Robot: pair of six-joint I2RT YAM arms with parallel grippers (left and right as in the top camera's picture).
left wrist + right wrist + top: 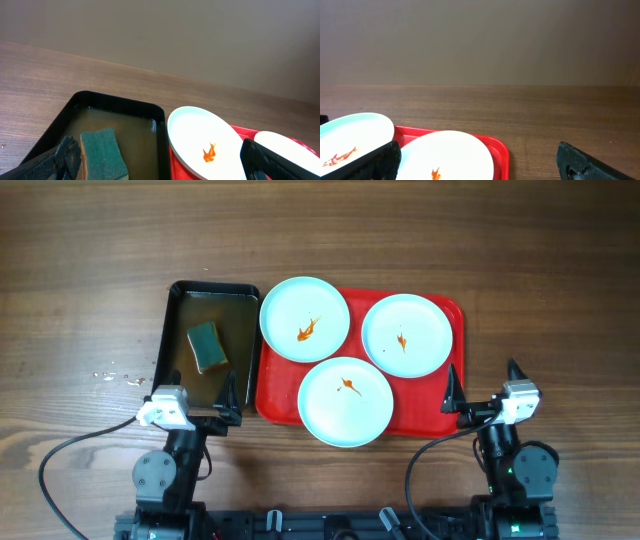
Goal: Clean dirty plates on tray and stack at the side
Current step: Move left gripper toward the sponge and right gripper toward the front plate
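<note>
Three pale plates lie on the red tray [453, 311], each with an orange-red smear at centre: one at back left [304, 319], one at back right [407, 334], one at front [345, 401]. The back-left plate overhangs the tray's back edge. My left gripper [190, 395] is open and empty near the front of the black tray. My right gripper [483, 380] is open and empty, just right of the red tray's front corner. The left wrist view shows its jaws [162, 165] and the back-left plate [200, 135]. The right wrist view shows its jaws [477, 165], the back-right plate [450, 150] and the tray rim [498, 150].
A black tray [180, 295] of brownish water stands left of the red tray, with a green sponge [207, 345] lying in it. The sponge also shows in the left wrist view [102, 152]. Small white specks [115, 377] lie on the wood at left.
</note>
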